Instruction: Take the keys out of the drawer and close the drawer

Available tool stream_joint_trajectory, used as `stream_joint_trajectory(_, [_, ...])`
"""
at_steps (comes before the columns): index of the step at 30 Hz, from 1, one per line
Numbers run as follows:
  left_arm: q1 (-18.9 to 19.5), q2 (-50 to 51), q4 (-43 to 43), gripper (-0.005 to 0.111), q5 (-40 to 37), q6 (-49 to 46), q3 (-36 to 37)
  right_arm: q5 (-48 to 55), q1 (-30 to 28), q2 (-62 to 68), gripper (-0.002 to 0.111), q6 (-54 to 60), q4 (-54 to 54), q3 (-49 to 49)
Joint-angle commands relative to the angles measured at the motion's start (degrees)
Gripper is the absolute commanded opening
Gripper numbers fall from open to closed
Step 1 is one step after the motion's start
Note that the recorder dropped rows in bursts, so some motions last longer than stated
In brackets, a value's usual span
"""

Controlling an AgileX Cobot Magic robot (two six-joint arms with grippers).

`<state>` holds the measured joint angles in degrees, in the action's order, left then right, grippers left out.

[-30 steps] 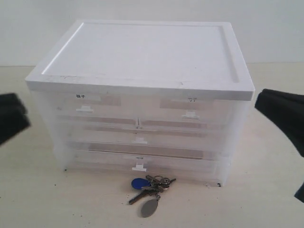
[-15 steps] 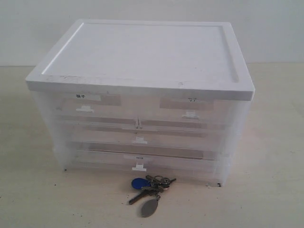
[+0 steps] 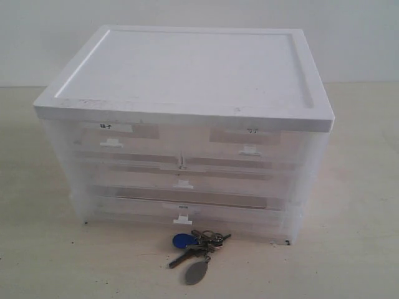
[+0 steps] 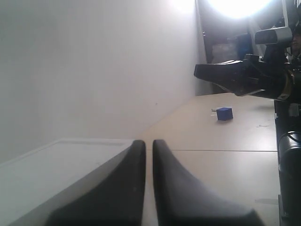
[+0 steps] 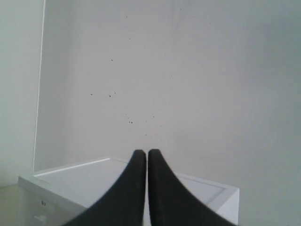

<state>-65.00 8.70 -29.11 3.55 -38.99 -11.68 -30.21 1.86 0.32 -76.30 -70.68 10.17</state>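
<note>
Soft, even, slightly hazy light; strong glare point(image 4: 235, 5) blows out part of the left wrist view.

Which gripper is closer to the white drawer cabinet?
Left, it seems: the left gripper is shut, level with the cabinet top, which looms large beside it. The right gripper, also shut, views that whole top from farther back.

The keys point(image 3: 196, 250) lie flat on the surface point(image 3: 349, 261), just in front of the bottom drawer point(image 3: 187, 213). A round blue fob point(image 3: 181, 240), dark metal keys and an oval grey tag point(image 3: 196, 272) share one ring. The translucent drawer sits pushed in.
</note>
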Motion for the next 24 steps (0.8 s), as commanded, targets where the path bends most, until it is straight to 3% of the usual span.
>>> stream_joint_trajectory(1, [-0.2, -0.2, -0.2, 0.004, -0.2, 0.0, 0.2, -0.3, -0.1, -0.3, 0.000, -0.4, -0.3, 0.2])
stream_joint_trajectory(24, [0.3, -0.9, 0.0, 0.004, -0.6, 2.2, 2.5, -1.9, -0.1, -0.3, 0.000, -0.3, -0.3, 0.2])
